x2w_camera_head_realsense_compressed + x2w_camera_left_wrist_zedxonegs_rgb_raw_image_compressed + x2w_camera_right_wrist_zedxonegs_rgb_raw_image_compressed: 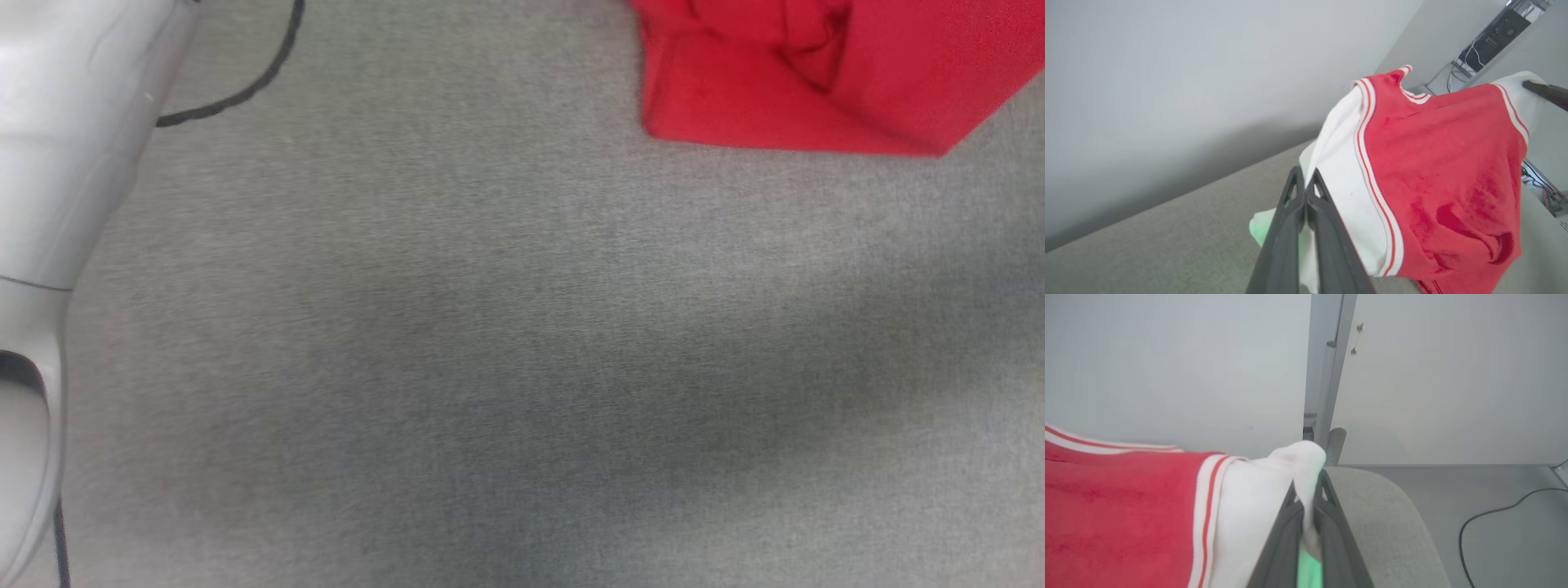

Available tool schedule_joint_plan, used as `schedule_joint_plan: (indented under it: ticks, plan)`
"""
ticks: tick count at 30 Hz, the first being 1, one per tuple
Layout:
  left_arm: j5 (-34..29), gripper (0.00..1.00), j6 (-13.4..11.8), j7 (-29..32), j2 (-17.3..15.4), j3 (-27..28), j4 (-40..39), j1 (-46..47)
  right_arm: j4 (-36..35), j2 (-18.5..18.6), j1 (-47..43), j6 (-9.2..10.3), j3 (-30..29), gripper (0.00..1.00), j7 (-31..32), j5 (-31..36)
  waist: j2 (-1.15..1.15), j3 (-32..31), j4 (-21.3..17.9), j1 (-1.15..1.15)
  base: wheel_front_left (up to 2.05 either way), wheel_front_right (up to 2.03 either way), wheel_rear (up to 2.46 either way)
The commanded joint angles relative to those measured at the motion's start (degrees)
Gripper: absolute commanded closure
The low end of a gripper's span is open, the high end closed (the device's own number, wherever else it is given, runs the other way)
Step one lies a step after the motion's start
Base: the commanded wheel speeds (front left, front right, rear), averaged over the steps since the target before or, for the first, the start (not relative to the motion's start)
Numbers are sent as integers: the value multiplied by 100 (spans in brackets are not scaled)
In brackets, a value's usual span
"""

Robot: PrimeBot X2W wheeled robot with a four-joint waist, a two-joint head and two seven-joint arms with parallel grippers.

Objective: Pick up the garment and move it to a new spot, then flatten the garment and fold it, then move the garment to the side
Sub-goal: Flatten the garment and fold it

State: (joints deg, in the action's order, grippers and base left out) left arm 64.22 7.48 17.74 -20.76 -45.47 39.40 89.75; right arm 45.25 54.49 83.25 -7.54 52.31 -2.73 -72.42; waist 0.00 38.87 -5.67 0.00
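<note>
The garment (1437, 171) is a red jersey with white sleeve parts and white-and-red striped trim, hanging stretched between both grippers above the grey table. My left gripper (1305, 179) is shut on one white sleeve part. In the right wrist view my right gripper (1306, 486) is shut on the other white sleeve part, which bulges out past the fingertips, with the garment (1118, 518) spreading to the left. Its far finger (1545, 92) shows at the right edge of the left wrist view. The lower red hem of the garment (816, 82) lies at the top right of the head view.
The grey felt table (490, 367) spreads wide below the head camera. My pale left forearm (65, 163) crosses the upper left with a black cable (245, 90). A rounded table corner (1392, 522), a floor cable (1490, 514) and a grey wall post (1327, 375) stand beyond.
</note>
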Motion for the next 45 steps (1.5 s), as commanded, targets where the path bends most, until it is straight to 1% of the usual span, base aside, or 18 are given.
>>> schedule_joint_plan:
  ticks: [1,4,5,6,7,8,13,16,20,23,25,28,31,34,36,40,42,45]
  plan:
    - [40,100,-7,-253,-30,60,90,9,114,-46,219,10,-17,100,-126,74,0,-216,207,0,0,0,0]
    - [112,100,-6,-789,-6,227,373,192,424,-202,602,10,-37,100,-257,233,0,-331,311,0,0,0,0]
    - [112,100,-6,-789,-6,227,373,192,424,-202,602,10,-37,100,-257,233,0,-331,311,0,0,0,0]
    - [87,100,-7,-986,5,292,535,280,552,-259,763,10,-34,100,-292,293,0,-354,346,0,0,0,0]
    - [36,100,-8,-1346,75,403,846,471,817,-415,1095,11,-64,100,-399,410,0,-386,406,0,0,0,0]
    - [36,100,-8,-1346,75,403,846,471,817,-415,1095,11,-64,100,-399,410,0,-386,406,0,0,0,0]
    - [-150,100,-229,-2498,269,759,1526,1379,1587,-886,2103,12,-202,100,-870,758,0,-492,492,0,0,0,0]
    - [-228,100,-215,-3017,368,916,1804,1799,2038,-1164,2548,12,-246,100,-1097,983,0,-600,543,0,0,0,0]
    - [-20,100,-71,-3079,554,1011,2002,1791,2307,-1389,2577,11,-152,100,-1191,1160,0,-772,601,0,0,0,0]
    - [138,100,-13,-2970,569,929,2045,1330,2228,-1421,2116,11,-34,100,-1190,1118,0,-855,652,0,0,0,0]
    - [327,100,-4,-2910,523,856,1702,922,2035,-1328,1771,11,70,100,-1149,1042,0,-897,662,0,0,0,0]
    - [779,100,0,-2728,241,763,907,-46,1640,-1174,1020,11,225,100,-1110,836,0,-998,660,0,0,0,0]
    - [1219,100,1,-2476,-185,505,-110,-1223,1132,-946,171,10,386,100,-1047,538,0,-1121,658,0,0,0,0]
    - [1654,100,1,-2354,-704,272,-1150,-2389,480,-616,-743,10,592,100,-956,196,0,-1276,660,0,0,0,0]
    - [1847,100,2,-2432,-1074,155,-1694,-3163,-7,-396,-1362,10,733,100,-908,-51,0,-1391,659,0,0,0,0]
    - [2092,100,2,-2574,-1618,-121,-2653,-4420,-810,76,-2508,10,946,100,-784,-561,0,-1594,687,0,0,0,0]
    - [2113,100,1,-2630,-1902,-281,-2976,-4917,-1132,285,-3009,10,1028,100,-789,-767,0,-1674,704,0,0,0,0]
    - [2136,100,0,-2671,-2177,-544,-3437,-5493,-1557,574,-3682,10,1142,100,-807,-1082,0,-1774,735,0,0,0,0]
